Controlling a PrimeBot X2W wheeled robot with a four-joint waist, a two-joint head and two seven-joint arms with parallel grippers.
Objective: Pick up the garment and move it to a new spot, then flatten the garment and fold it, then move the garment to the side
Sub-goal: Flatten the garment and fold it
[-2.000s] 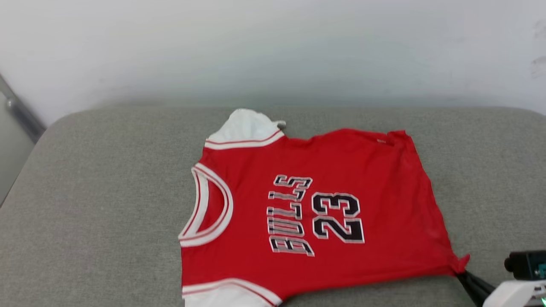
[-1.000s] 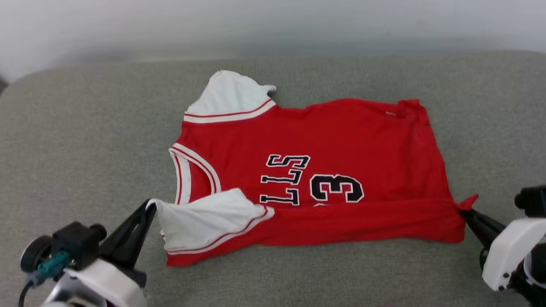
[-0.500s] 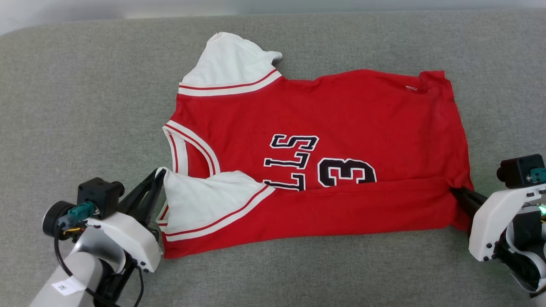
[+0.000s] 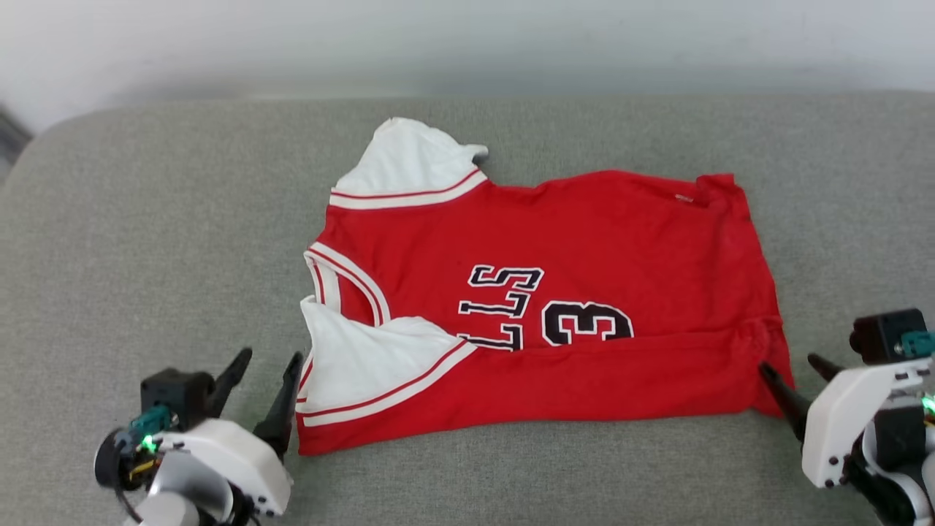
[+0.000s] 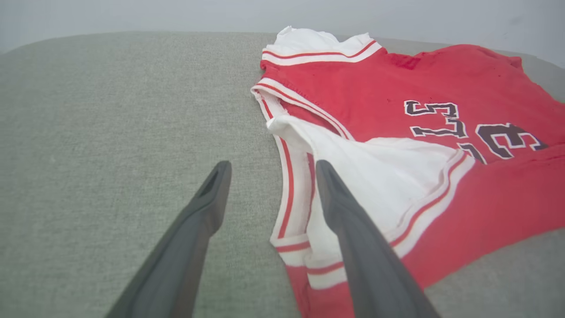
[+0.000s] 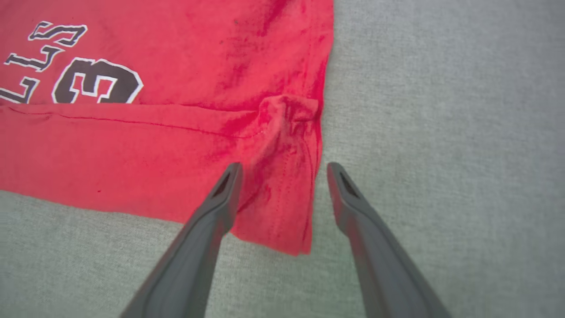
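— Where do your grippers stand?
— Your left gripper (image 4: 270,358) gapes empty just beside the thin red jersey T-shirt with white sleeves (image 4: 584,241). Your right gripper (image 4: 789,363) is open at its hem corner.
— And the shirt?
— It lies on the grey padded surface (image 4: 146,219), its near edge folded over the lettering.

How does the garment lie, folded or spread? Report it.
Partly folded: the garment has its near edge turned over the chest, covering part of the lettering, one white sleeve on top.

Even, diffuse light; a faint soft shadow edges the garment (image 4: 584,241). Far wall (image 4: 467,44) hazy in head view; wrist views bend toward their edges.
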